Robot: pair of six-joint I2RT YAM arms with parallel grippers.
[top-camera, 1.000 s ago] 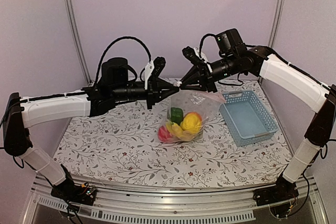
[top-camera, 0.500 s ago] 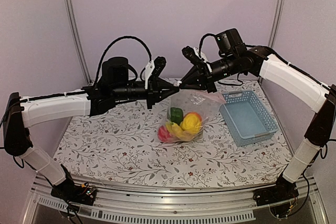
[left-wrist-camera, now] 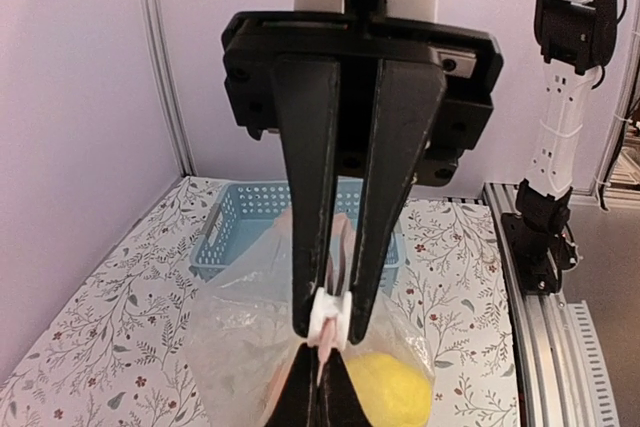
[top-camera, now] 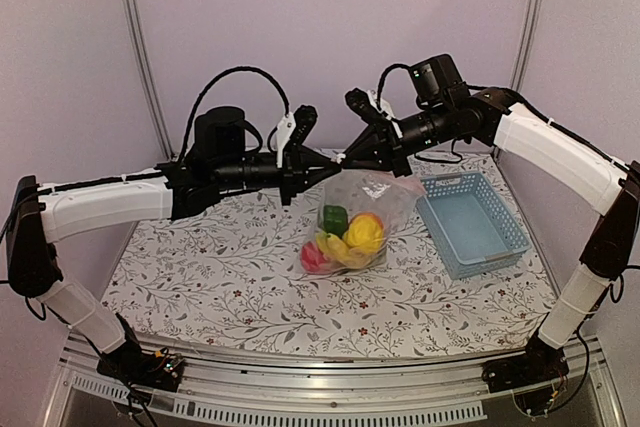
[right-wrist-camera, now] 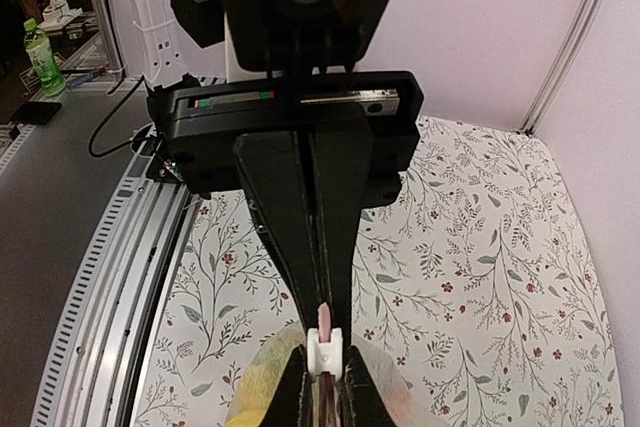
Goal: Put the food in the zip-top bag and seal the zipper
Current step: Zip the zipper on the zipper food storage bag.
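Observation:
The clear zip-top bag [top-camera: 385,192] hangs from its mouth edge and rests on the table. The food is inside it: a green piece [top-camera: 335,218], a yellow-orange piece [top-camera: 365,232], bananas [top-camera: 340,247] and a red piece [top-camera: 314,257]. My two grippers meet tip to tip at the bag's top left corner. My left gripper [top-camera: 328,169] [left-wrist-camera: 322,367] is shut on the end of the pink zipper strip [right-wrist-camera: 324,315]. My right gripper [top-camera: 352,157] [right-wrist-camera: 324,357] is shut on the white zipper slider [left-wrist-camera: 328,319] [right-wrist-camera: 324,347]. A yellow piece [left-wrist-camera: 395,387] shows through the bag in the left wrist view.
The light-blue slotted basket [top-camera: 470,222] stands to the right of the bag and holds nothing; it also shows in the left wrist view [left-wrist-camera: 240,232]. The floral tablecloth [top-camera: 200,267] covers the table. Purple walls close in the back and sides.

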